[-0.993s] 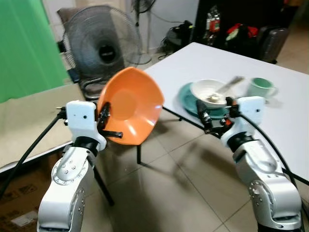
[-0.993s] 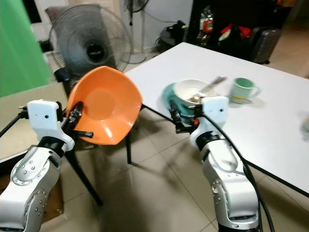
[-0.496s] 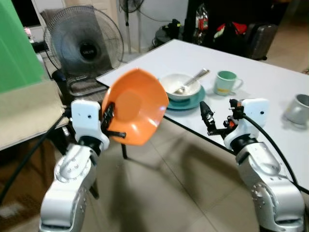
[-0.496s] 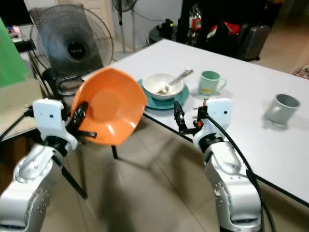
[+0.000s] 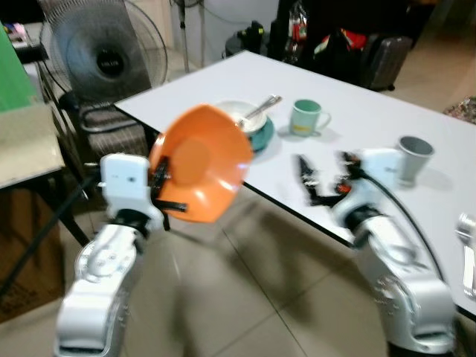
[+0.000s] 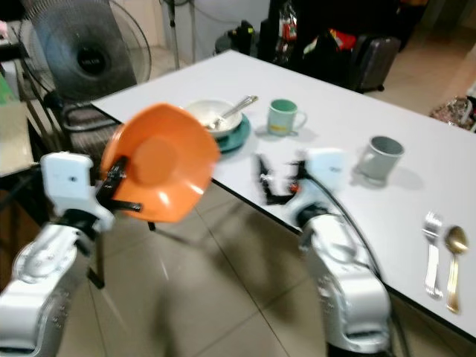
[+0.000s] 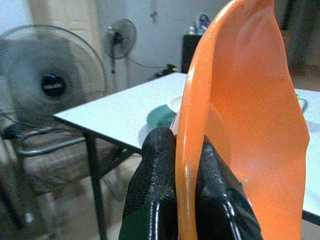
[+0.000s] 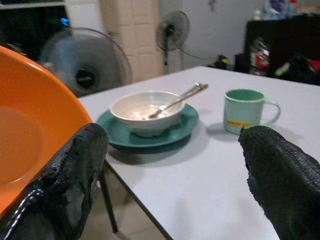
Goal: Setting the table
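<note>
The left pincer (image 5: 165,187) clamps the orange plastic bowl (image 5: 199,163) by its rim, tilted — probably bound for the white desk (image 5: 357,119); the right pincer (image 5: 318,182) hangs wide, empty.

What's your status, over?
Left gripper shut on the orange bowl, held tilted off the table's edge. Right gripper open, empty, at the near edge. White bowl with spoon on teal plate, green mug ahead.
</note>
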